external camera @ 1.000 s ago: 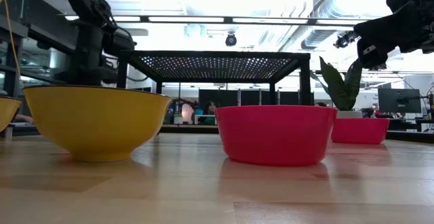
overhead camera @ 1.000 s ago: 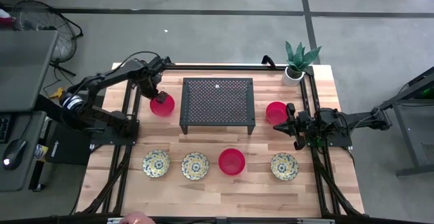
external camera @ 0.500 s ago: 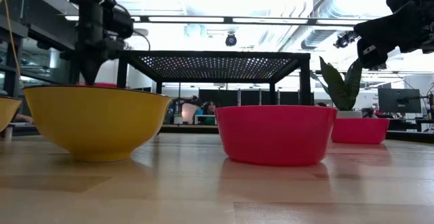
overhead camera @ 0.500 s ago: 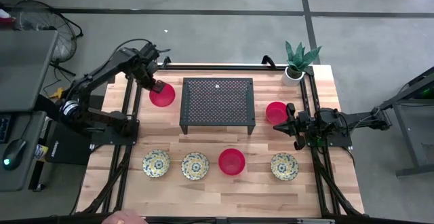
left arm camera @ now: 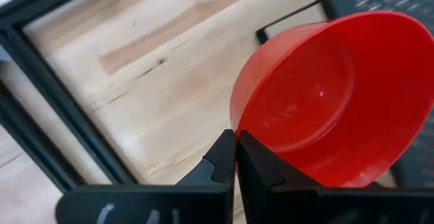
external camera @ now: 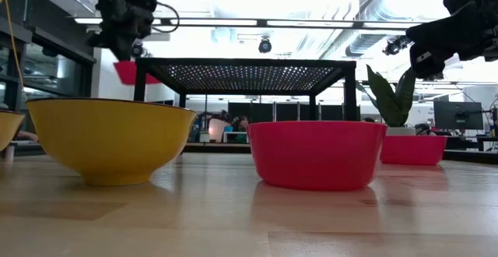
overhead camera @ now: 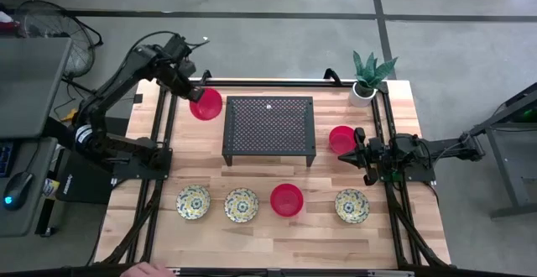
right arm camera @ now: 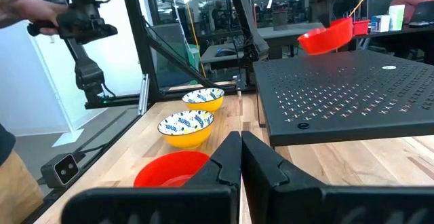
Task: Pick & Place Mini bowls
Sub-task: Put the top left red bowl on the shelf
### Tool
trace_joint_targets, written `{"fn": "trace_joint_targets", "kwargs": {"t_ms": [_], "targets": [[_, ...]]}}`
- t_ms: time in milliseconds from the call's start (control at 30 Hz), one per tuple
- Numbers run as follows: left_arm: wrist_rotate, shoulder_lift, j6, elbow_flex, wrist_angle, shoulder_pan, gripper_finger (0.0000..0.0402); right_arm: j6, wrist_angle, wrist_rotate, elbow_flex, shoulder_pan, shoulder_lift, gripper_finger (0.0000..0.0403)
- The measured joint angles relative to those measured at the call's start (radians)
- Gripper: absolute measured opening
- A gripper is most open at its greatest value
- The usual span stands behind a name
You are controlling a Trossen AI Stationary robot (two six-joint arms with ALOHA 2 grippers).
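Note:
My left gripper is shut on a plain red mini bowl, which hangs in the air beside the far left corner of the black perforated stand. The bowl is about level with the stand's top. Two more red bowls and three patterned yellow bowls rest on their bases on the table. My right gripper waits shut at the table's right, next to a red bowl, touching nothing. My left gripper pinches the red bowl's rim between its two fingertips, on the side of the bowl toward the table's left. The fingers come from above, pointing steeply down. The bowl hangs tilted below them, clear of the table.
A small white pot with a green plant stands at the far right corner. Black frame rails run along both sides of the wooden table. A person's hand with a device shows beyond the table in the right wrist view.
My left gripper has risen, still shut on the red bowl. It has lifted the bowl off the table to the height of the stand's top. The bowl has tipped as it rose.

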Motion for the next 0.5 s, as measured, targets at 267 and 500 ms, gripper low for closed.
{"fn": "trace_joint_targets", "kwargs": {"t_ms": [267,500], "targets": [[0.073,0.002,-0.011,0.042,0.006,-0.002,0.0,0.0,0.0,0.0,0.0,0.0,0.0,0.0],[0.077,0.038,-0.048,0.092,0.006,-0.065,0.0,0.0,0.0,0.0,0.0,0.0,0.0,0.0]]}}
